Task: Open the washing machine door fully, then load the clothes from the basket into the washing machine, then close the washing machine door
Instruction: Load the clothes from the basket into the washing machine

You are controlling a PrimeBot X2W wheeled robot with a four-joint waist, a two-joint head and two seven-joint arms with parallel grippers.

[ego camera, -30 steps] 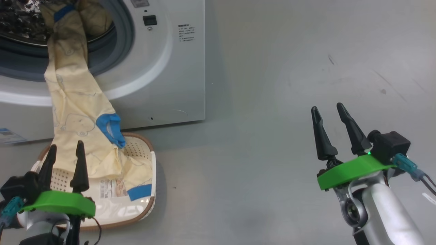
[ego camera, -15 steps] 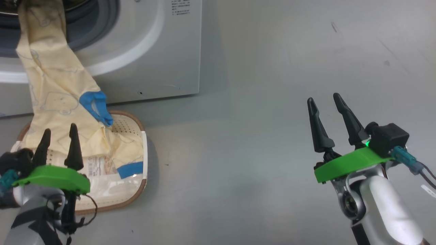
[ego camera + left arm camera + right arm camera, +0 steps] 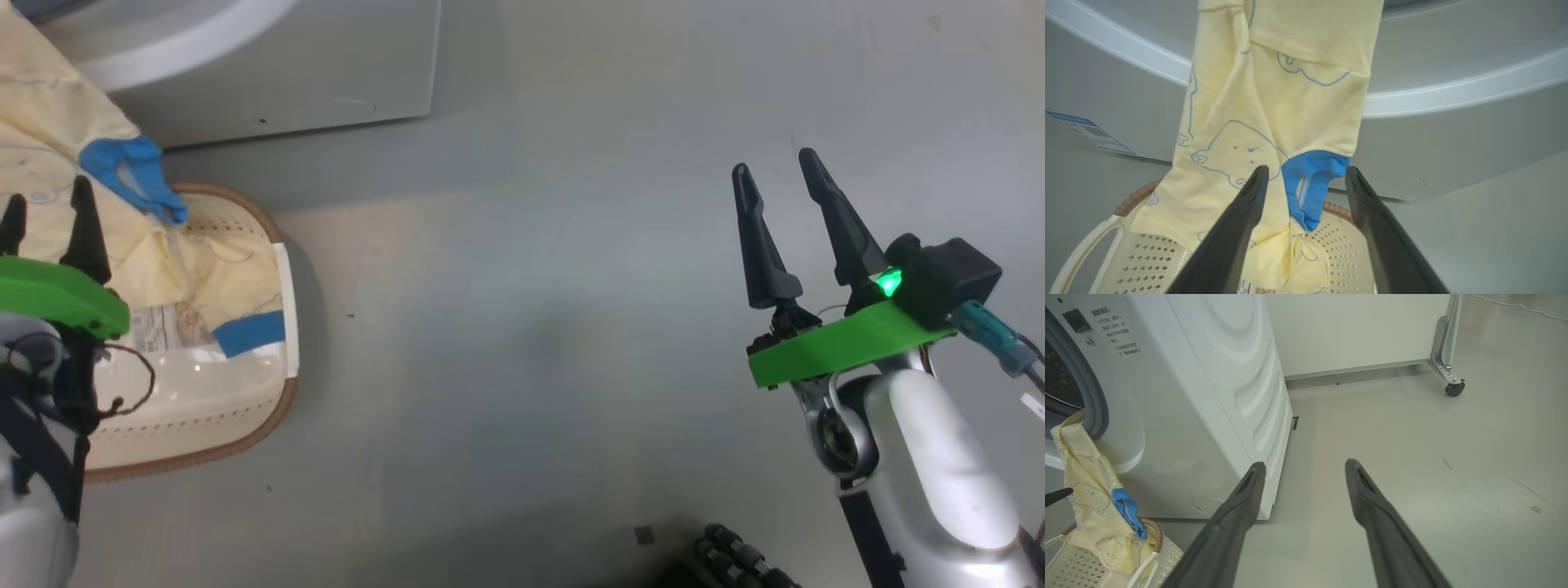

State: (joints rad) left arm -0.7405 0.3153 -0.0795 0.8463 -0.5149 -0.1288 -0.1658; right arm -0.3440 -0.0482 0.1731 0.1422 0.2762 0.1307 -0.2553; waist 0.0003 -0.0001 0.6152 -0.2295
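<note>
A white panel (image 3: pixel 1355 330) on a black caster (image 3: pixel 1454 388) stands on the scuffed grey floor (image 3: pixel 1412 457).

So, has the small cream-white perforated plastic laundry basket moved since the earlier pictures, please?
No; only the camera shifted. The basket stays before the lower corner of the big white washing machine.

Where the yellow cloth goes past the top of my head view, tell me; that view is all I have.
Observer: The clothes hang out of the washing machine opening, draped over its grey ring.
Operator: Report what the left gripper is lined up on.
Observer: The left wrist view shows the left gripper open with the blue cuff framed between its fingers, nothing gripped.
Operator: Tell me what stands beyond the machine's far side.
Observer: A white panel on a metal bracket with a caster.
</note>
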